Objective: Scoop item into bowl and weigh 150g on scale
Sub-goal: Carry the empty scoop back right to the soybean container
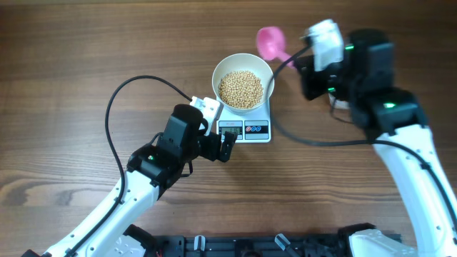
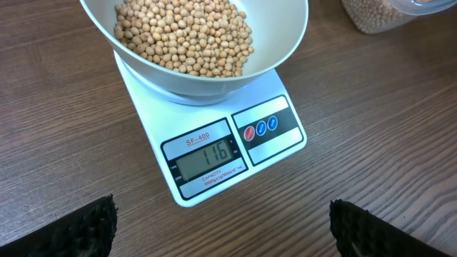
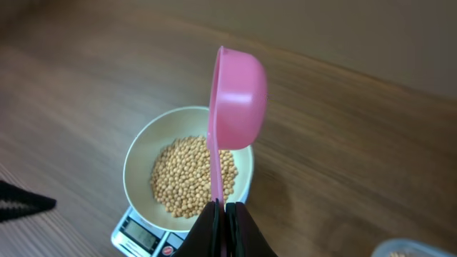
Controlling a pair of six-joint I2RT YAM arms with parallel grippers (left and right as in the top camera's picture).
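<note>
My right gripper [image 3: 225, 227] is clamped on the thin flat handle of the glossy pink plastic scoop [image 3: 237, 96]. Its round cup is tipped on edge just beyond my fingertips, near the smooth white bowl [image 3: 136, 168]. Matte tan beans [image 3: 189, 178] are heaped inside the bowl. My left gripper [image 2: 228, 232] is spread wide, its ridged black pads [image 2: 82, 228] well apart. The flat square scale [image 2: 146, 93] carrying the bowl lies just ahead.

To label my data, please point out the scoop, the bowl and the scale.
scoop [image 3: 239, 93]: right wrist view, outside of its cup.
bowl [image 2: 278, 36]: left wrist view, inner wall.
scale [image 2: 203, 155]: left wrist view, its display.
</note>
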